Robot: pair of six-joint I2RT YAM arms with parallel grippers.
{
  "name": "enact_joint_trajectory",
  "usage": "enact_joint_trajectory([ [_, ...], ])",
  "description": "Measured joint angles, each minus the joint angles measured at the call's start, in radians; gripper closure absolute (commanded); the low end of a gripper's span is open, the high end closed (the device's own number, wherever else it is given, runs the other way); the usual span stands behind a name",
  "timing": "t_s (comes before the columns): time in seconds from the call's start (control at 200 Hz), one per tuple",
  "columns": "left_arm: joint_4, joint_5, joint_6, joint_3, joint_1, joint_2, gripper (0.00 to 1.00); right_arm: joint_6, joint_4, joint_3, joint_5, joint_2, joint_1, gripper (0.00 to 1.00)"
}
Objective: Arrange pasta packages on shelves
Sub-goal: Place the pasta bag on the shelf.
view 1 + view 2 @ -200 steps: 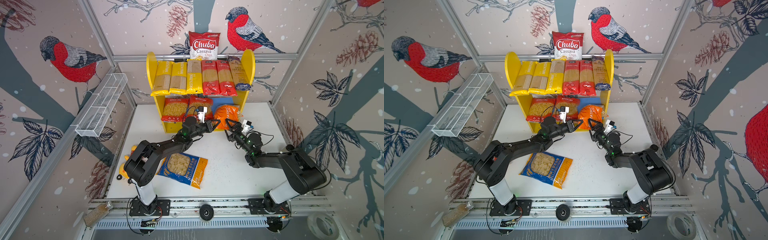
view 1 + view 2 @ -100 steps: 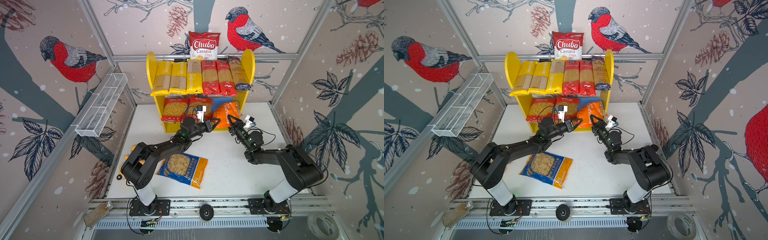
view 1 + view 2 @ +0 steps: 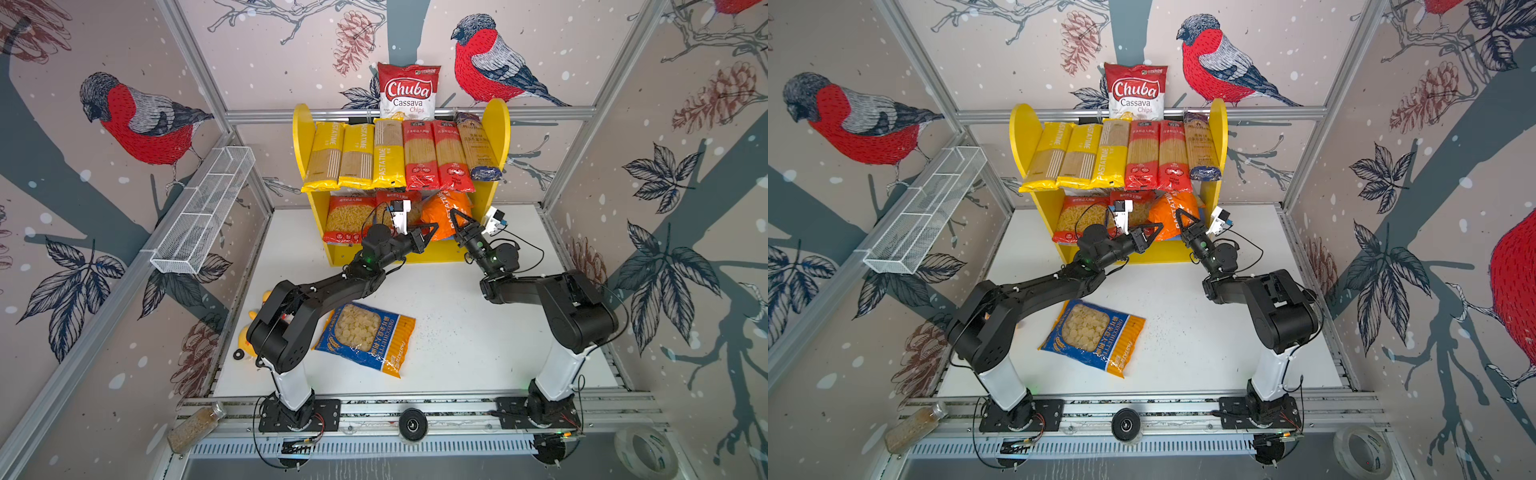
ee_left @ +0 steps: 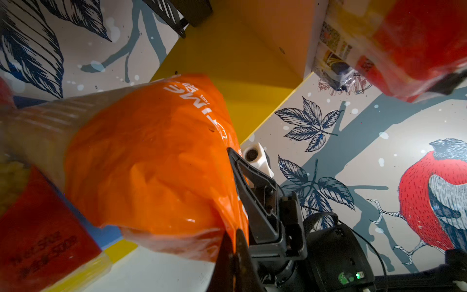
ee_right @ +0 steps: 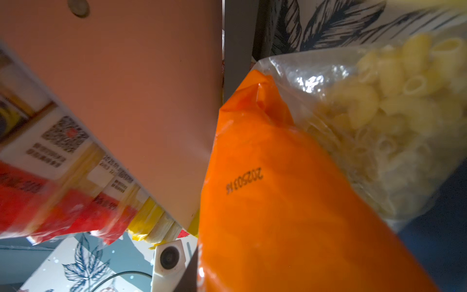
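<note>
Enclosure: bird-and-pinecone wallpaper on every wall around my white worktop (image 3: 478, 332), seen in both top views.
Orange bag: I see the orange pasta bag (image 3: 446, 214) at the right end of the blue lower board (image 4: 111, 233), tilted and bulging past the front edge; clear film on its far side shows elbow pasta in the right wrist view.
Left gripper: my left gripper (image 3: 432, 227) has its fingers pressed together on the lower seam of the orange bag, plastic pinched between the tips in the left wrist view.
Right gripper: my right gripper (image 3: 456, 216) lies against the bag's right side; I cannot tell from the frames whether it is clamped on the plastic.
Lower board neighbours: two red short-pasta bags (image 3: 347, 218) stand left of the orange one, the nearer partly hidden by my left wrist.
Upper board: three yellow packs (image 3: 357, 156), two red spaghetti packs (image 3: 436, 156) and one dark-blue-ended pack (image 3: 478, 151) lean in a row, overhanging the pink upper board (image 5: 131, 81).
Shelves: the yellow rack (image 3: 496, 124) stands at the worktop's far edge, centred.
Blue bag: a blue short-pasta bag (image 3: 365, 336) lies flat near the worktop's front edge, beside my left arm's base.
Chips: a Chuba bag (image 3: 409, 91) stands behind the rack.
Basket: a wire basket (image 3: 203, 212) hangs on the left wall.
</note>
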Motion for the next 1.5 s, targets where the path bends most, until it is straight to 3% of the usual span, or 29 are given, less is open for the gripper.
enact_joint_trajectory([
  [0.17,0.023,0.002,0.012,0.029,0.006,0.06,1.0,-0.011,0.027,0.05,-0.013,0.063,-0.022,0.9],
  [0.48,0.046,0.039,0.008,-0.003,0.006,0.072,1.0,-0.007,0.006,0.002,-0.003,0.035,-0.022,0.91],
  [0.801,0.055,0.0,0.051,0.026,0.01,0.076,1.0,-0.067,-0.02,0.126,0.019,0.047,-0.001,0.89],
  [0.941,0.071,0.001,0.082,0.048,0.01,0.106,1.0,-0.078,-0.023,0.139,0.02,0.042,-0.01,0.81],
  [1.181,0.004,0.042,0.075,0.034,0.004,0.2,1.0,0.086,0.002,-0.031,0.118,0.082,-0.03,0.49],
  [1.501,-0.007,0.05,0.024,-0.053,-0.011,0.156,1.0,0.173,0.006,-0.261,0.213,-0.097,-0.028,0.35],
])
